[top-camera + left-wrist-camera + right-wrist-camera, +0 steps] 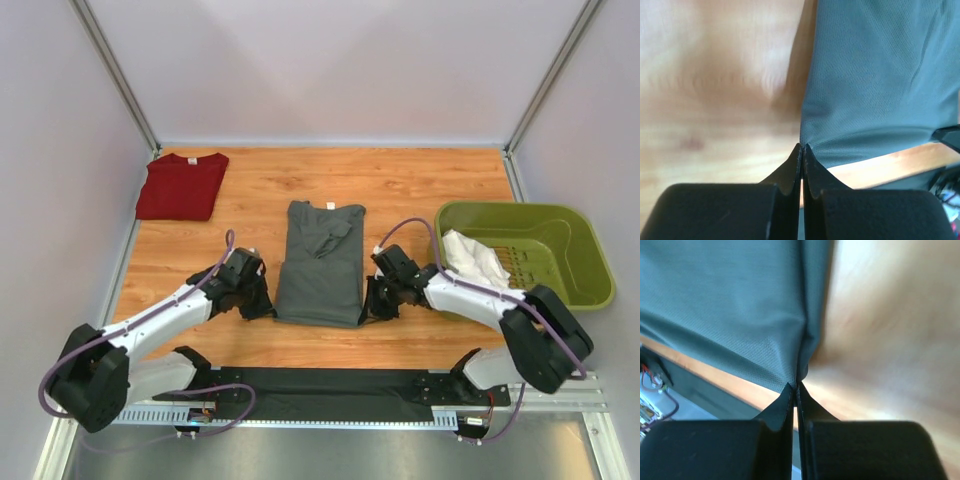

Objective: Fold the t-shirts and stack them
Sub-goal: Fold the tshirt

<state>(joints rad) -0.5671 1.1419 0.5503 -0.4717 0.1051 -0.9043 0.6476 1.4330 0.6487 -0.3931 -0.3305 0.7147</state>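
The dark grey t-shirt (320, 265) lies partly folded in the middle of the table, its white neck label at the far end. My left gripper (268, 304) is shut on its near left corner; the left wrist view shows the grey cloth (880, 80) pinched at the fingertips (803, 147). My right gripper (372, 304) is shut on the near right corner, with the grey cloth (740, 305) pinched at the tips (796, 385). Both held corners are lifted a little off the wood. The dark red t-shirt (182, 186) lies folded at the far left.
An olive-green plastic basket (560, 232) stands at the right with a white cloth (475, 258) in it. The walls of the enclosure close in the table on the left, right and far sides. A black strip (330, 382) runs along the near edge between the arm bases.
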